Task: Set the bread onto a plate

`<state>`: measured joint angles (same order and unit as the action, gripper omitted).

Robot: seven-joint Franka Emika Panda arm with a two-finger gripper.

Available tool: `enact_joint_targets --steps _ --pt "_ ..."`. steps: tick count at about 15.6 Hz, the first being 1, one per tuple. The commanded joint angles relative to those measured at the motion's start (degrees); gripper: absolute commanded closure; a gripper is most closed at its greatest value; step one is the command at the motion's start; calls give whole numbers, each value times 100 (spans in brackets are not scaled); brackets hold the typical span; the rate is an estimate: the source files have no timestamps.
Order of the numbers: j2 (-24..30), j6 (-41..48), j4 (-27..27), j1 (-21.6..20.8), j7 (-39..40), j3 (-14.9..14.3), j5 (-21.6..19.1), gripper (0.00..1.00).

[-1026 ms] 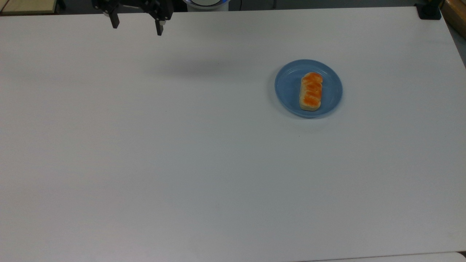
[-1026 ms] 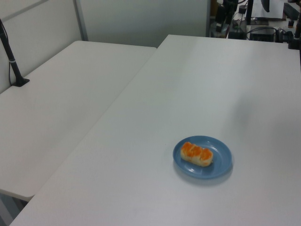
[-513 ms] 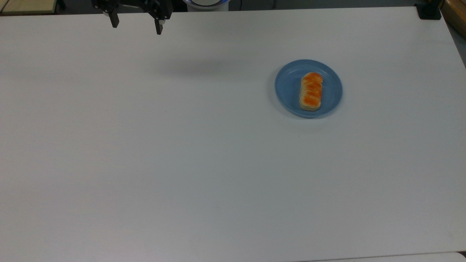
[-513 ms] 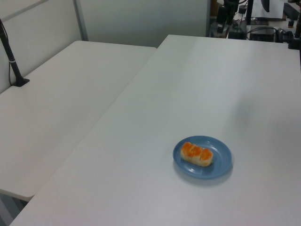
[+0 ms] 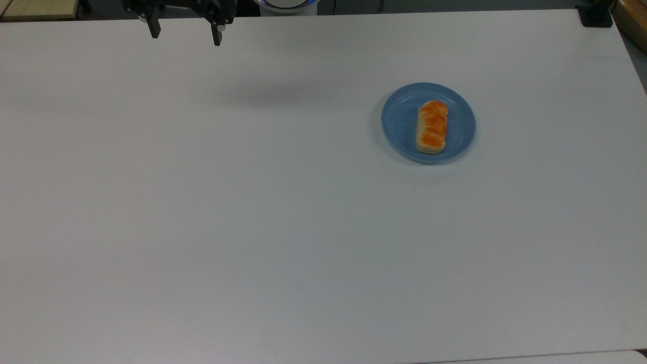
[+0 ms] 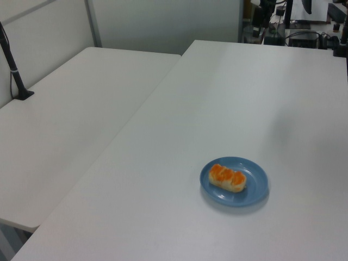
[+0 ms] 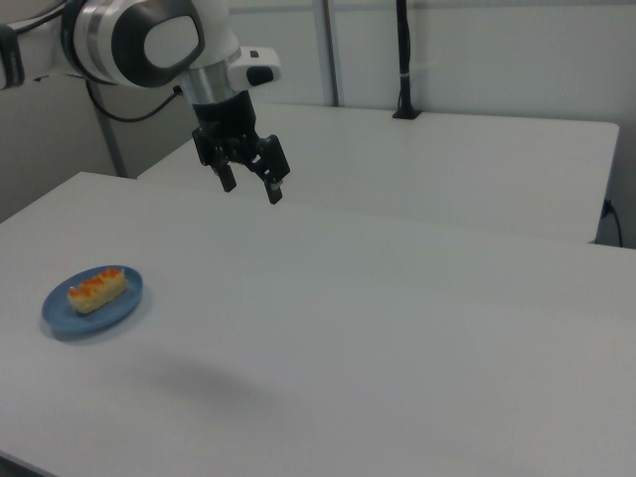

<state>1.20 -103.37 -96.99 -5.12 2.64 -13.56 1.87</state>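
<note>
The bread (image 5: 431, 127), a cream loaf with an orange-brown glazed top, lies flat inside the light-blue plate (image 5: 399, 121) on the white table. Both appear again in the left view, bread (image 6: 228, 177) on plate (image 6: 255, 187), and in the right view, bread (image 7: 96, 288) on plate (image 7: 70, 316). My gripper (image 5: 185, 32) hangs high above the table at the top view's upper left, far from the plate. It is open with nothing between its fingers. The right view has the gripper (image 7: 251, 185) well above the table, to the right of the plate.
A second white table (image 6: 70, 125) adjoins along the left view's left, with a black pole (image 6: 13, 70) clamped to it. A black clamp (image 5: 595, 15) sits at the top view's upper right corner. Cables and equipment (image 6: 293, 27) crowd the far end in the left view.
The gripper has drifted slightly up and left in the top view, toward the table's far edge. Bread and plate have not moved.
</note>
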Motion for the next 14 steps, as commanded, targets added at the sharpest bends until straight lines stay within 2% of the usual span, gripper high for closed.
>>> enact_joint_targets --steps 1,6,10,14 --pt "64 291 66 73 167 29 -55 0" --pt "47 300 66 29 167 28 -46 0" --pt "38 379 215 64 141 2 -257 0" --pt "56 581 233 29 176 2 -249 0"
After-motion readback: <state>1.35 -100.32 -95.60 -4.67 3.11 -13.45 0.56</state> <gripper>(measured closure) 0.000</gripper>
